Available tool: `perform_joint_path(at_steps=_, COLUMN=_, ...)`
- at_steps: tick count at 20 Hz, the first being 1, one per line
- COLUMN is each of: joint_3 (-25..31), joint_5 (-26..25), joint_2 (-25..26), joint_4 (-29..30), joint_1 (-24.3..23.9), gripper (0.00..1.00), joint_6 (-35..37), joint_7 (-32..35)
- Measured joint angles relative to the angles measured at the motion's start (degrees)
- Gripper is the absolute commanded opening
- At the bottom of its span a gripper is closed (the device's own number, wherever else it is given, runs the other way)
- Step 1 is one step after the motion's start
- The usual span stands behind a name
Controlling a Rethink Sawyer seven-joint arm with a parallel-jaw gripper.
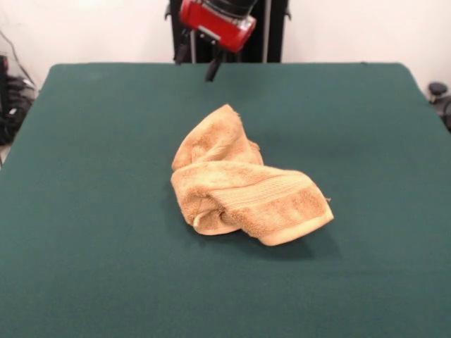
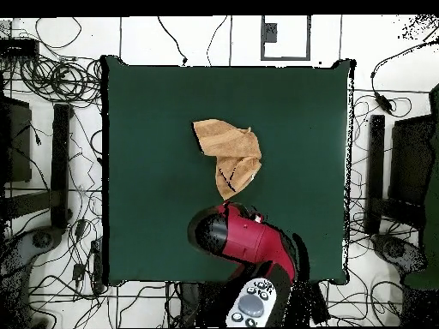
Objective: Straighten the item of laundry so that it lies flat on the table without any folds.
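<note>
Table (image 1: 91, 232) covered in dark green felt-like cloth, carrying a single tan terry towel (image 1: 243, 186) near its centre, bunched and folded over itself with a woven band stripe across the near fold, far corner raised in a peak, green surface showing on every side.

Front view low across the table (image 1: 84, 211), facing the pedestal; overhead view straight down, sharing it

The towel (image 1: 243, 190) is tan to light orange, with a woven ribbed band across its front fold. The table (image 1: 91, 211) is plain dark green. The arm (image 1: 215, 21) is red and black.
</note>
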Motion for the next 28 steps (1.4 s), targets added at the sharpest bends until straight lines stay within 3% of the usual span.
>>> perform_joint_path(at_steps=12, joint_3=-1.2, joint_5=5.6, joint_2=2.2, joint_4=0.6, joint_1=3.0, gripper=1.00, joint_6=-0.1, joint_7=1.8)
perform_joint_path(at_steps=28, joint_3=-3.7, joint_5=9.1, joint_2=14.7, joint_4=0.5, joint_1=4.6, gripper=1.00, joint_6=-8.2, joint_7=6.8)
